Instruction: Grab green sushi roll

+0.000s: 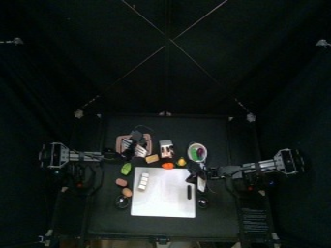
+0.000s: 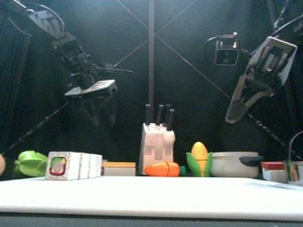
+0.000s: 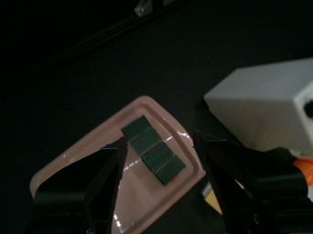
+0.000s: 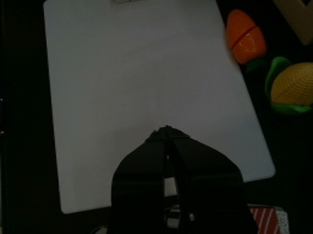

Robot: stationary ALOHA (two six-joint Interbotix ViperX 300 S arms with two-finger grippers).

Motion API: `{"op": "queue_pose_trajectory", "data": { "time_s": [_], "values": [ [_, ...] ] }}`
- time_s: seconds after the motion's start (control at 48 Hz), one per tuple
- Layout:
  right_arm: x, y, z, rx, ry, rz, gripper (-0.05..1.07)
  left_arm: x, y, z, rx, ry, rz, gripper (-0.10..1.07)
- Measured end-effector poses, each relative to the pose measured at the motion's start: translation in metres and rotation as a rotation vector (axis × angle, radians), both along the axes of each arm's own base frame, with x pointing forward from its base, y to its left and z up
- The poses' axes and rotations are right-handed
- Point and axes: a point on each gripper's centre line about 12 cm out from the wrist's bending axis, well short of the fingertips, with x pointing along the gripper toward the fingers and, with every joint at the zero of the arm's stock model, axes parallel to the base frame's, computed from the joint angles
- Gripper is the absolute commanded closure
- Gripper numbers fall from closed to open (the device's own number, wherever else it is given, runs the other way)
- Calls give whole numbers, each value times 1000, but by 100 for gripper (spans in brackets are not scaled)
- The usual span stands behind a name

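With the left pincer (image 3: pixel 159 196) spread above the pink plate (image 3: pixel 91 174), it may clip the rim or nudge the green sushi rolls (image 3: pixel 153 151) aside.

Green sushi rolls (image 3: pixel 154 151), dark squares in a diagonal row, on a pink plate (image 3: pixel 104 155).

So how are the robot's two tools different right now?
The left tool has its jaws spread wide apart, while the right tool has its jaws pressed together to a point. The left tool hangs over a pink tray holding dark green pieces; the right tool hangs over the white cutting board. Both are black, and neither holds anything.
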Motion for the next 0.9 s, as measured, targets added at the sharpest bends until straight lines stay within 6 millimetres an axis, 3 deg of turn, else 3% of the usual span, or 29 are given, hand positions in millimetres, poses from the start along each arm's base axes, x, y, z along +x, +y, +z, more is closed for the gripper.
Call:
{"op": "queue_pose_trajectory", "data": {
  "time_s": [0.104, 0.292, 0.521, 0.646, 0.896],
  "values": [
    [0, 0, 0, -4, 0, 3, 102, -4, 12, 6, -59, -86, 17, 6],
    [1, 0, 0, -20, 1, 15, 102, -17, 27, -5, -240, -183, 170, 6],
    [1, 0, -4, -29, 13, 21, 102, -12, 31, -12, -385, -291, 245, 6],
    [1, 0, -6, -34, 20, 25, 102, -5, 32, -25, -428, -264, 272, 6],
    [2, 0, -9, -37, 32, 27, 102, -10, 36, -41, -442, -99, 283, 4]
  ]
}}
